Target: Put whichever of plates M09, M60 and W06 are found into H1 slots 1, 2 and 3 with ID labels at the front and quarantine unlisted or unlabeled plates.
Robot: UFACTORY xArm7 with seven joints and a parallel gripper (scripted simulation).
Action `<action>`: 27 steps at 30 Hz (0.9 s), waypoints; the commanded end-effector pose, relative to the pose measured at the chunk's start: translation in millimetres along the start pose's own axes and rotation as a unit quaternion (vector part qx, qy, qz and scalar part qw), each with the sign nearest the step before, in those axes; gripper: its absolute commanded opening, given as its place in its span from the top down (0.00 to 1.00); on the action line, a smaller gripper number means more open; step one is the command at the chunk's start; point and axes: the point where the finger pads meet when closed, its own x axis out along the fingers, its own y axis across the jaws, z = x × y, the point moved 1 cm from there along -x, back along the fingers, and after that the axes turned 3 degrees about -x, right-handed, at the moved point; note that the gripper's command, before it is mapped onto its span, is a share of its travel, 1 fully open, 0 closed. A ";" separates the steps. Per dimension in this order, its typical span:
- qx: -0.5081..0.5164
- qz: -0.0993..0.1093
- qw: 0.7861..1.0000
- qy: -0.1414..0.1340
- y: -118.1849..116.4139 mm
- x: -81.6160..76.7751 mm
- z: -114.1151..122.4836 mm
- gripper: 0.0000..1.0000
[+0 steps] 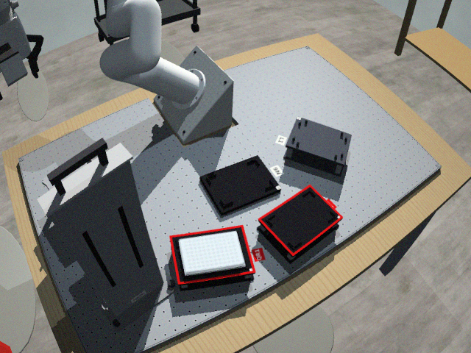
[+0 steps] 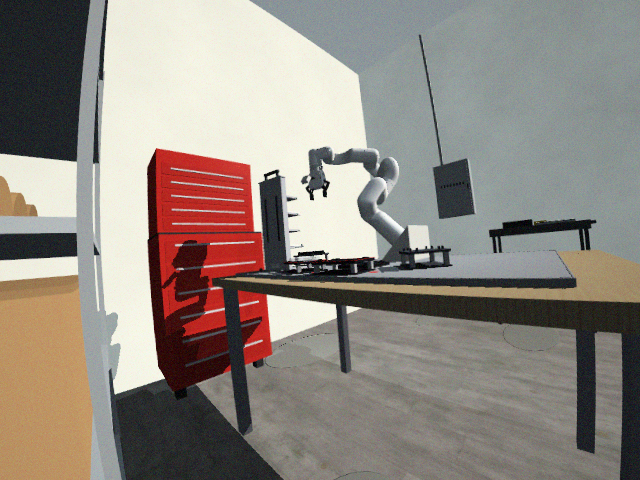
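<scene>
The plate hotel H1 (image 1: 102, 235) (image 2: 272, 222) is a dark tower with a top handle at the deck's left end. In the top view I see only its back; in the exterior view its shelf tabs (image 2: 293, 214) show, and I cannot tell whether plates are inside. A white well plate (image 1: 211, 254) (image 2: 311, 253) sits flat in a red-framed quarantine nest (image 1: 175, 252). The second red-framed quarantine nest (image 1: 280, 207) is bare. The landing nest L1 (image 1: 318, 141) (image 2: 425, 251) is bare. My gripper (image 1: 18, 85) (image 2: 316, 195) is open and empty, high in front of the hotel's upper shelves.
The flat black nest N6 (image 1: 239, 184) lies mid-deck with nothing on it. The arm's grey base block (image 1: 201, 102) (image 2: 417, 238) stands at the deck's back. A red tool cabinet (image 2: 201, 258) stands behind the hotel, off the table.
</scene>
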 end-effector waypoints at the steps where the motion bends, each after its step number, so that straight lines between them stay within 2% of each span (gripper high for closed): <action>1: 0.000 0.001 1.000 0.000 0.5 -14.7 -0.1 0.00; 12: 0.000 0.001 1.000 0.000 0.4 -51.3 -0.1 0.00; 14: 0.000 0.001 1.000 0.000 0.4 -51.3 -0.1 0.00; 27: 0.000 0.001 1.000 0.000 0.3 -94.6 -0.1 0.00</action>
